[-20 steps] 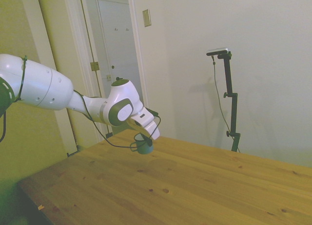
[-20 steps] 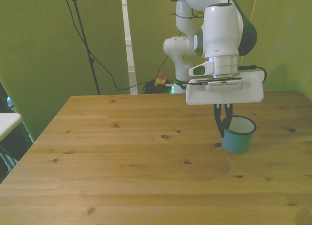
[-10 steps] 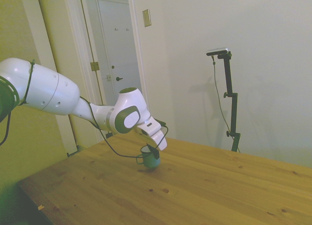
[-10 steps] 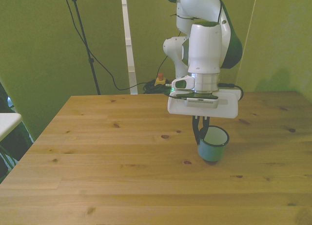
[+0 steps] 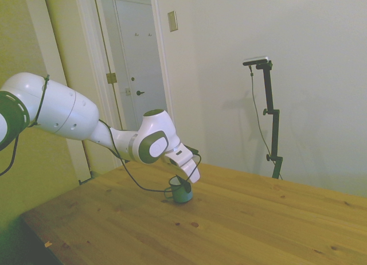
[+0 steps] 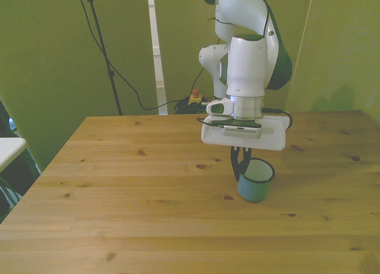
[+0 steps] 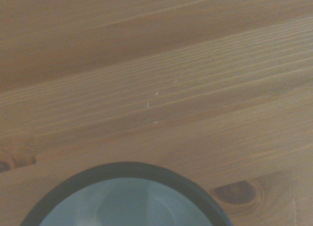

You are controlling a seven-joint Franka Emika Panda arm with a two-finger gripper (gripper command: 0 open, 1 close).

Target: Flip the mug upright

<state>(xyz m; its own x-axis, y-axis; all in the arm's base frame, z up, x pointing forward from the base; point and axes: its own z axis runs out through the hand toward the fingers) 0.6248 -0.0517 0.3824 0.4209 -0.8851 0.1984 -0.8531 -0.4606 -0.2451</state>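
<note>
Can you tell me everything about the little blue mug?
The mug is small, round and blue-teal, with a dark rim and a pale inside; it looks like painted metal. It is upright, mouth up, and seems to rest on the wooden table, toward the front view's right. The side view shows a small loop handle. The gripper pinches its rim on the front view's left side.

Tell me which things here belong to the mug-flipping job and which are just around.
Job: the mug, upright with its mouth up, held at the rim by the gripper.
Just around: the wooden table and the door behind it.
</note>
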